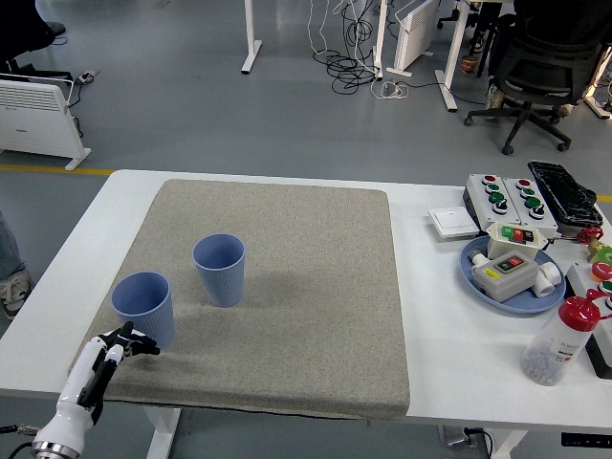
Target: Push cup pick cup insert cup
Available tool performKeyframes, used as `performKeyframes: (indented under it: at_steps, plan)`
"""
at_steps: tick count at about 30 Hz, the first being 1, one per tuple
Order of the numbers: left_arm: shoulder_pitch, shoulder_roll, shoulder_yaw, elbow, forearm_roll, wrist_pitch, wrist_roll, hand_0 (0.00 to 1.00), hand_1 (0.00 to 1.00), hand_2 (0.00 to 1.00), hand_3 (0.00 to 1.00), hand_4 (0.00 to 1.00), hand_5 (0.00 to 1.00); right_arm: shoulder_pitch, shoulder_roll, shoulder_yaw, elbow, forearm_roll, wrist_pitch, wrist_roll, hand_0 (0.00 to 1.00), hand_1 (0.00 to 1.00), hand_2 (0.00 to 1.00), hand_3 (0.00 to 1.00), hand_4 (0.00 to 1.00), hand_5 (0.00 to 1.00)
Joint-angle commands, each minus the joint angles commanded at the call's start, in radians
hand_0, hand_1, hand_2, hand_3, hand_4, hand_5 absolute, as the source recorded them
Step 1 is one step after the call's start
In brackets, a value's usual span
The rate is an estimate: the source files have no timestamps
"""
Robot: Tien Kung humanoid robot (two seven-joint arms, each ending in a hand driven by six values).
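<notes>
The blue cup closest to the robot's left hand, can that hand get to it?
Probably yes. The left hand is right beside the near cup, fingers spread toward its base, with nothing between them on the mat.

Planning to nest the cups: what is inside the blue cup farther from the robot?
The farther blue cup shows only its own blue inner wall, with nothing in it. Its near wall hides the bottom. The nearer cup stands apart.
</notes>
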Motion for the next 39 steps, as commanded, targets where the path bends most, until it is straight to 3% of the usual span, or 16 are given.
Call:
performKeyframes:
  at_steps: [24,35,39]
  plan:
    - [-0.163,-0.006,0.054,0.170,-0.009,0.000,-0.012,0.614,0.531,0.475,0.434,0.558,0.998,-0.004,0.009,0.004,0.001,-0.004,0.000,-0.001,0.688,0.611,0.646,0.591,0.120,0.531]
    - [-0.257,-0.032,0.078,0.255,-0.040,-0.006,-0.019,0.616,0.531,0.476,0.435,0.558,0.998,-0.004,0.012,0.011,0.001,-0.014,-0.002,-0.006,0.688,0.611,0.646,0.591,0.120,0.533]
    - [-0.308,-0.047,0.108,0.311,-0.066,-0.009,-0.026,0.618,0.531,0.476,0.435,0.557,0.998,-0.005,0.014,0.017,0.001,-0.024,-0.003,-0.009,0.688,0.611,0.645,0.591,0.120,0.532]
